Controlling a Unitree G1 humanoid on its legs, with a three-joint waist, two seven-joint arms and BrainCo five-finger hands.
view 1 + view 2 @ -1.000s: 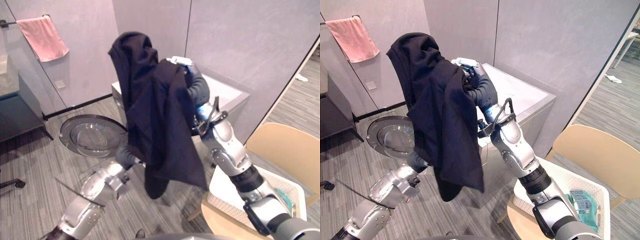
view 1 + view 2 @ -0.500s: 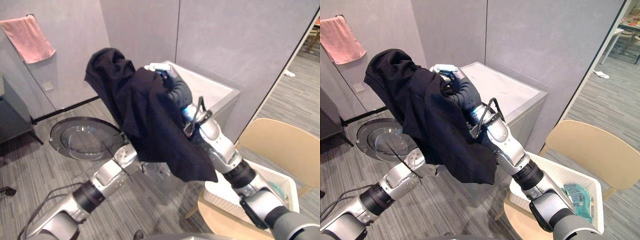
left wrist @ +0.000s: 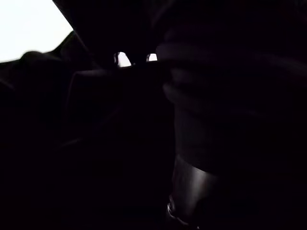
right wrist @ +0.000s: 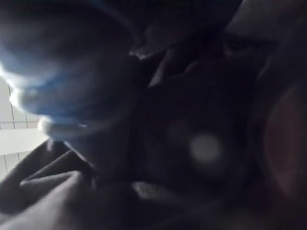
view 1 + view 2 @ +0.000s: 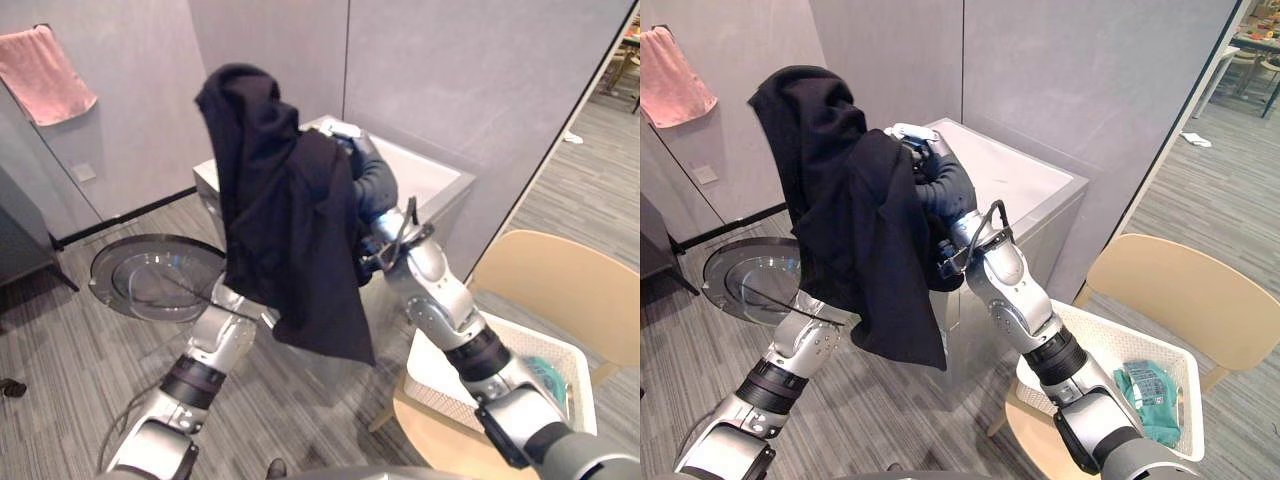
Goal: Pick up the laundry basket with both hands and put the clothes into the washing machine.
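Observation:
A large black garment (image 5: 290,220) hangs in the air in front of the white washing machine (image 5: 435,175). My right hand (image 5: 925,150) is raised above the machine's front corner and holds the garment's upper part, with the cloth bunched over it and peaking above it. My left arm rises from the lower left, and its hand is hidden behind the garment's upper half. The machine's round glass door (image 5: 150,280) stands open toward the left. The white laundry basket (image 5: 1140,340) rests on a chair at the lower right, with a teal item (image 5: 1150,385) in it.
The basket's tan wooden chair (image 5: 1180,290) stands right of the machine. Grey wall panels rise behind the machine. A pink towel (image 5: 45,70) hangs on a wall rail at the upper left, above a dark cabinet edge.
The garment still hangs much as before from the right hand. The view has shifted slightly.

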